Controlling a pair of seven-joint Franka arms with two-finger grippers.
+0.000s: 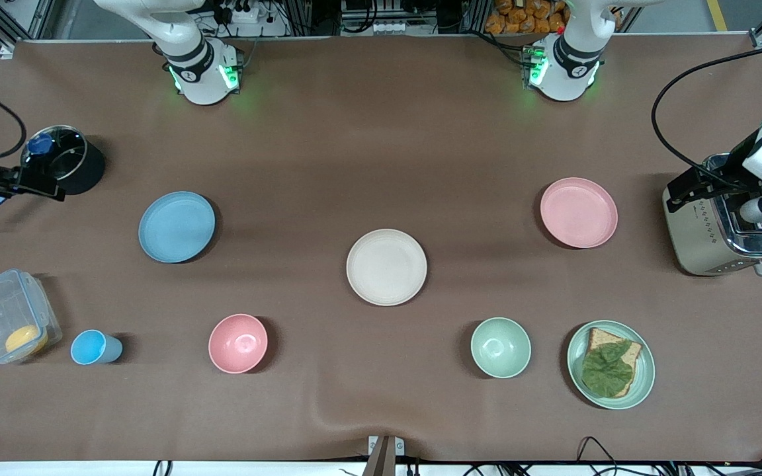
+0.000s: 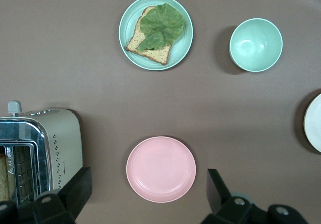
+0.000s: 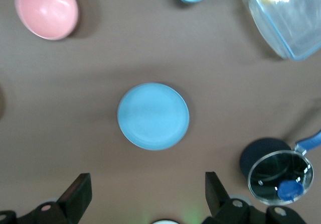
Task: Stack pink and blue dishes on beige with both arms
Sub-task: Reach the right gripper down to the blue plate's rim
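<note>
Beige plate (image 2: 316,123) cut off in left wrist view.

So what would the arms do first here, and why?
Probably the left gripper, open and empty, drops to the pink plate's rim. Nothing is stacked on the beige plate yet. The right gripper hangs open over the blue plate.

Beige plate (image 1: 386,267): round, matte, flat at table's middle, bare. Pink plate (image 1: 579,212): same size, flat, toward the left arm's end, farther from the front camera. Blue plate (image 1: 176,227): flat, toward the right arm's end. All well apart, unstacked.
</note>
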